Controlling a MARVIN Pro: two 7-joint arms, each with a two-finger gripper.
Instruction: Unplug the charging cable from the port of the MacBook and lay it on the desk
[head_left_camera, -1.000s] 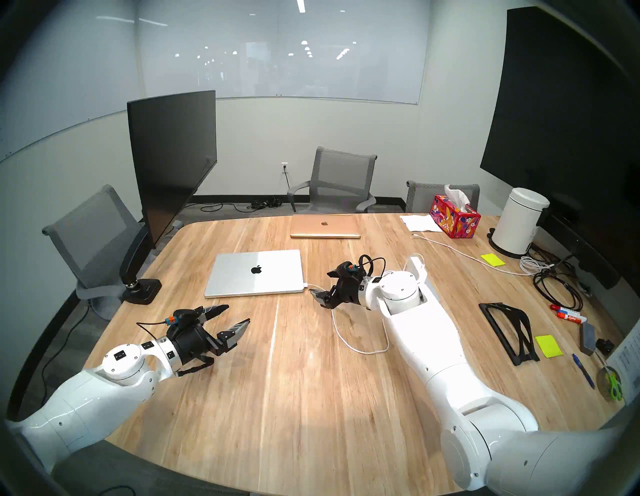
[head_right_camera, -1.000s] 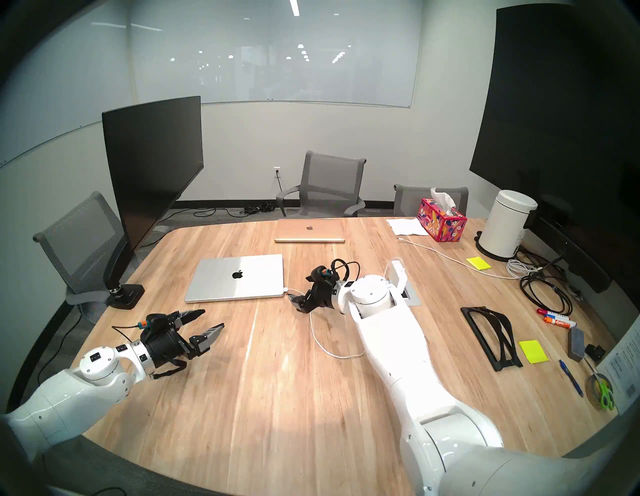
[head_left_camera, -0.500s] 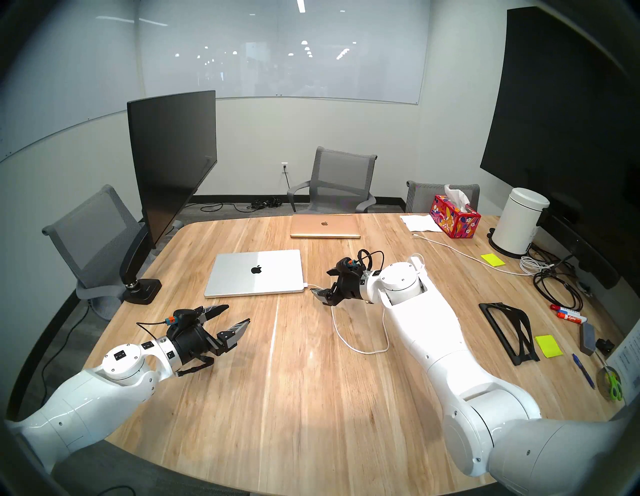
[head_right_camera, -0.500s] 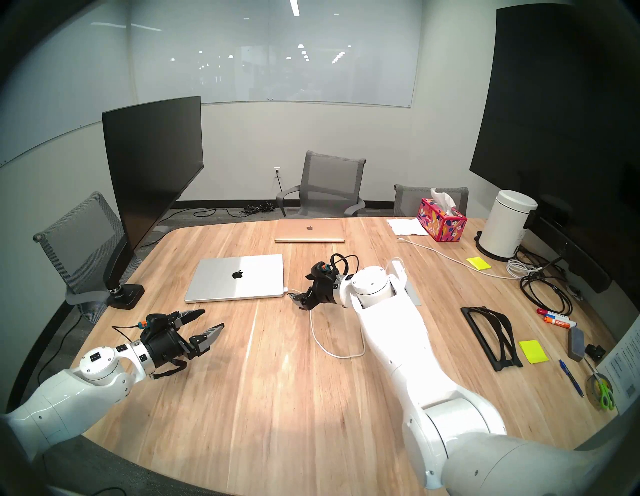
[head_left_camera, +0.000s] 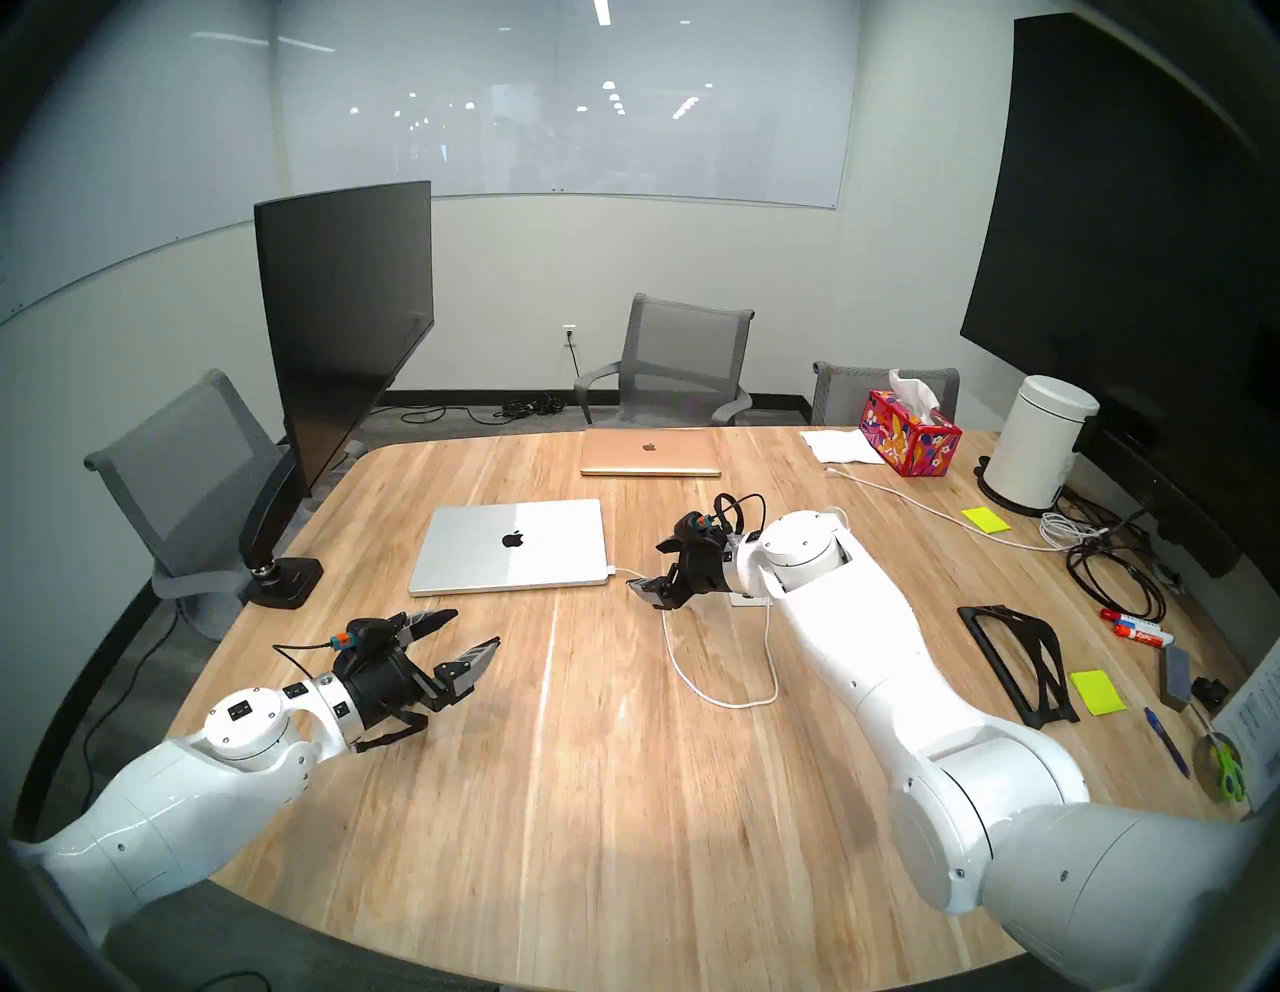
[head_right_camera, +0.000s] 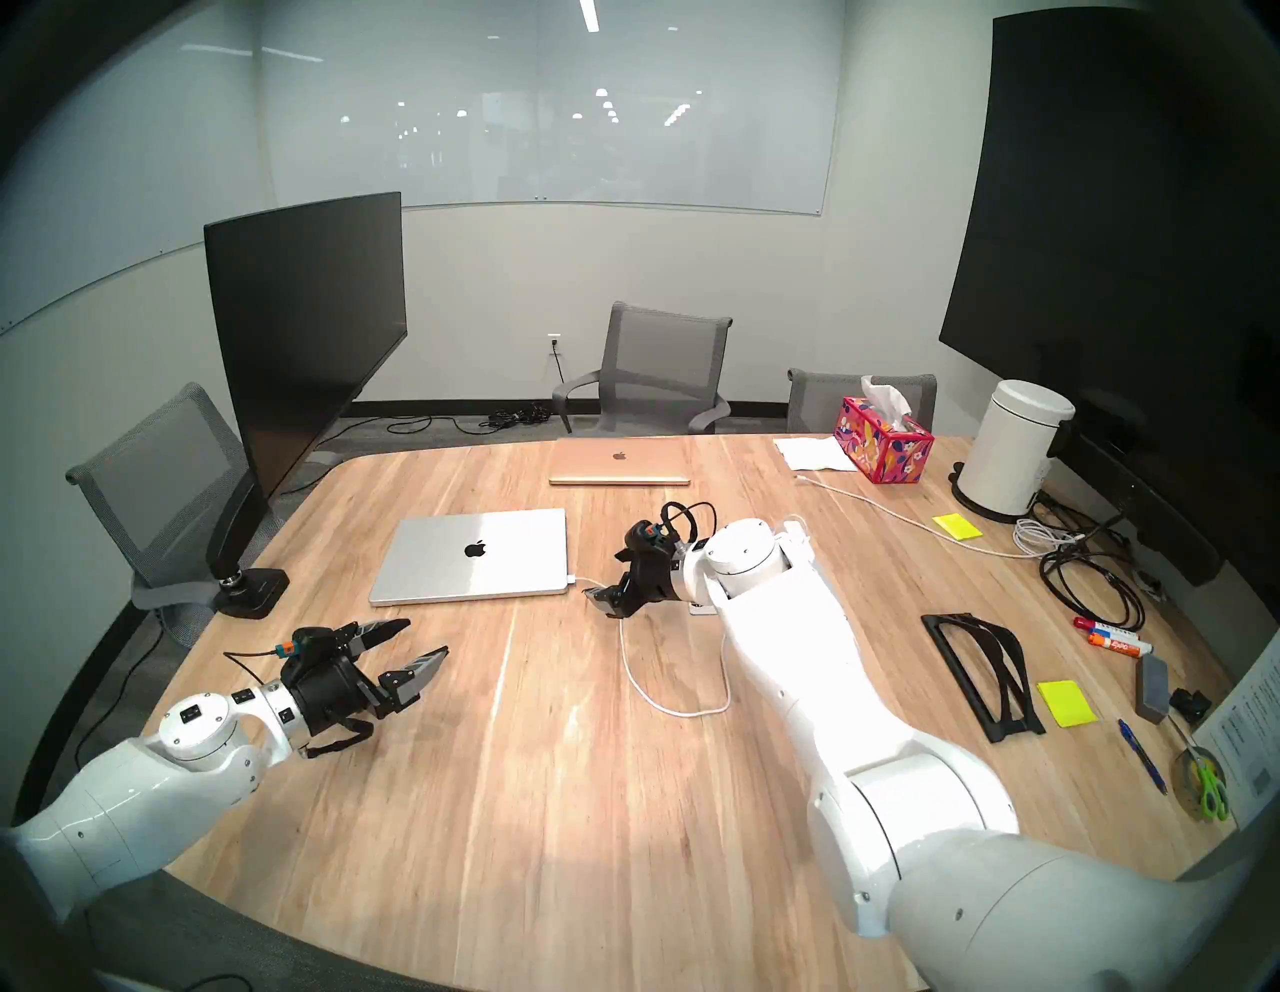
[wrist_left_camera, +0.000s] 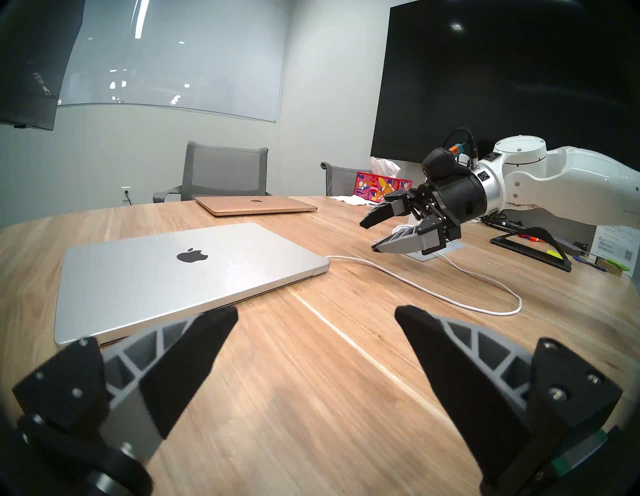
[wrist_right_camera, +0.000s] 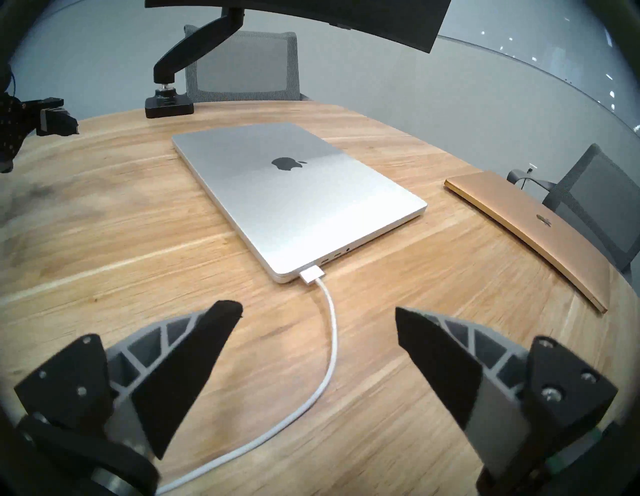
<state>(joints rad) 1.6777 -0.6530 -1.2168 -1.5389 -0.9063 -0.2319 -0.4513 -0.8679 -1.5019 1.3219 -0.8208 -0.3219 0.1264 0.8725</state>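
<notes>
On the light wood-grain surface (head_left_camera: 589, 727), the thin white charging cable (wrist_right_camera: 330, 332) remained plugged into the flat silver MacBook (wrist_right_camera: 287, 194), both tools wide and empty; the right tool (wrist_right_camera: 318, 315), beside the MacBook, likely needed to close on the plug.

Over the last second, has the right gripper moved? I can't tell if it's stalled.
Yes. The right gripper has crept up the head view, away from the cable loop, fingers open, just short of the plug.

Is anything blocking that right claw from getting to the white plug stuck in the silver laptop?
Nothing visible does. The right gripper is open, and only bare desk and the charging cable lie between it and the plug in the MacBook.
</notes>
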